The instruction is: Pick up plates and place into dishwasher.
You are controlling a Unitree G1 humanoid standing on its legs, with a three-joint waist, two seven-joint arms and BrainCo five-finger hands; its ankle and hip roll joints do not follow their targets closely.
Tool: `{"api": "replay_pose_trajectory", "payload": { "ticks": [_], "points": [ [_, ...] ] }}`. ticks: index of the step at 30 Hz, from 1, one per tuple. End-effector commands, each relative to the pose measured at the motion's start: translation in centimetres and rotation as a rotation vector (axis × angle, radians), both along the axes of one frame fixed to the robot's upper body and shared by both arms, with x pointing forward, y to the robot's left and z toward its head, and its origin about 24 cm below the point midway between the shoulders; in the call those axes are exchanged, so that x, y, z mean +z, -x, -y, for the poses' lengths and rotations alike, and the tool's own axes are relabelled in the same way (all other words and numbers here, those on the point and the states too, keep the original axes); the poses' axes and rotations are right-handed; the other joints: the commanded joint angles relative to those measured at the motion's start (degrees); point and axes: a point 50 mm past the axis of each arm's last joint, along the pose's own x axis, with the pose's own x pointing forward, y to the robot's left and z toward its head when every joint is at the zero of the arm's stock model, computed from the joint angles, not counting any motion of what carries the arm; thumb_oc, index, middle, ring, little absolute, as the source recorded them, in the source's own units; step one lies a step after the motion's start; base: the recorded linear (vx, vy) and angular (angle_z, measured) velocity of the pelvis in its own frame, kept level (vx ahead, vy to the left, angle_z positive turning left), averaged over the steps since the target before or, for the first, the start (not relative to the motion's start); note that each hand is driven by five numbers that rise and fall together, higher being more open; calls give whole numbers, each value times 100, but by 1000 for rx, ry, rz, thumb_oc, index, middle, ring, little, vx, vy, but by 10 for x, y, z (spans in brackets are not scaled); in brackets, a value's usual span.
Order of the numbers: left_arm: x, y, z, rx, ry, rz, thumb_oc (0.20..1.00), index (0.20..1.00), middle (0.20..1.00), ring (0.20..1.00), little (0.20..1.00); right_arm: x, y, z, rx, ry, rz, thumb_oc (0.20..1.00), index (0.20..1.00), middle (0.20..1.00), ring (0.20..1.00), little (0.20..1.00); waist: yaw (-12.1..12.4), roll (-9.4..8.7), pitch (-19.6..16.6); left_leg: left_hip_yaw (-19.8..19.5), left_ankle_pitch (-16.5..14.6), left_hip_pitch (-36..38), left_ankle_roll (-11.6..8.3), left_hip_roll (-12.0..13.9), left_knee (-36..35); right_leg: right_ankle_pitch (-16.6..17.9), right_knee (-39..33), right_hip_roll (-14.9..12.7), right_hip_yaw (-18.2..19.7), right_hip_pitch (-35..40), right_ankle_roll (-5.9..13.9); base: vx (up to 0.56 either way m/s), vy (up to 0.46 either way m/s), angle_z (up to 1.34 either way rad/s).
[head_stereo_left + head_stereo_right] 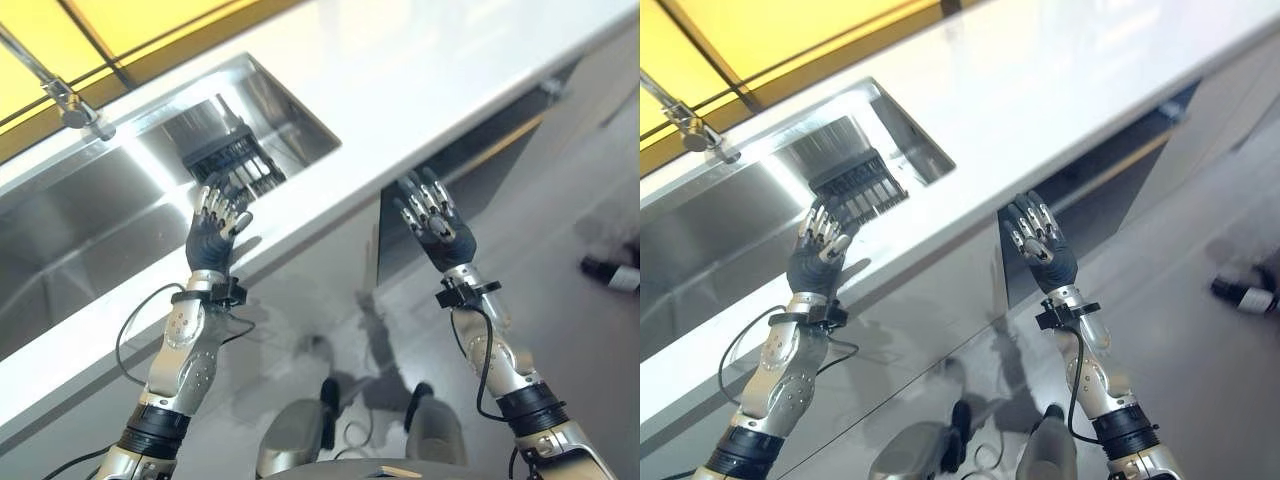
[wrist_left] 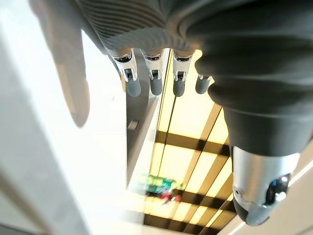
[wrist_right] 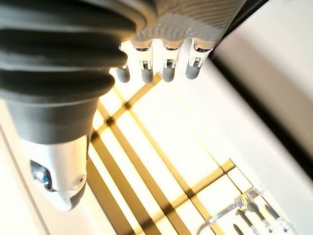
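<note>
My left hand is raised over the front edge of the white counter, right by the steel sink. Its fingers are straight and hold nothing. My right hand is lifted in front of a dark opening under the counter. It is open too, its fingers spread and empty. A dark ribbed rack lies in the sink's right end, just beyond the left hand's fingertips.
A chrome tap stands behind the sink at the left. Yellow panels with dark bars run behind the counter. White cabinet fronts drop from the counter to the pale floor. A dark object lies on the floor at far right.
</note>
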Motion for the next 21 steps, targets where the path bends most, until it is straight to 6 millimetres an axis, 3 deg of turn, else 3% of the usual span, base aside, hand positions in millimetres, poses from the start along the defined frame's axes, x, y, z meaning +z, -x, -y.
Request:
{"api": "replay_pose_trajectory", "payload": {
  "ticks": [1, 6, 14, 18, 21],
  "points": [
    [-7, 9, -15, 17, -138, -48, 1000, 1000, 1000, 1000, 1000, 8, 7, -7, -25, -27, 84, 1000, 1000, 1000, 1000, 1000, 211, -287, -374, 30, -287, -133, 220, -149, 282, 1158, -1293, -371, 185, 614, 206, 10, -60, 7],
    [-8, 10, -17, -6, -159, -53, 1000, 1000, 1000, 1000, 1000, -5, 14, -5, -49, -53, -10, 1000, 1000, 1000, 1000, 1000, 155, -372, -555, 94, -255, 174, 238, -53, -47, 1222, -1400, -262, 206, 739, 290, -21, -37, 1],
    [-9, 12, -13, 17, -125, -61, 1000, 1000, 1000, 1000, 1000, -51, 35, 3, -159, 36, -297, 1000, 1000, 1000, 1000, 1000, -250, -426, -801, 312, -154, 541, 241, -38, -584, 1405, -1508, -179, 482, 640, 373, -66, 30, -24],
    [-6, 12, -13, 37, -105, -39, 1000, 1000, 1000, 1000, 1000, -42, 42, 9, -150, 96, -237, 1000, 1000, 1000, 1000, 1000, -396, -413, -835, 345, -140, 608, 250, -72, -706, 1406, -1591, -140, 581, 627, 398, -79, 75, -27],
    [-1, 10, -10, 42, -94, -10, 1000, 1000, 1000, 1000, 1000, -20, 41, 9, -129, 170, -92, 1000, 1000, 1000, 1000, 1000, -432, -423, -865, 350, -162, 619, 242, -117, -698, 1478, -1680, -184, 613, 612, 436, -71, 90, -19]
  ]
}}
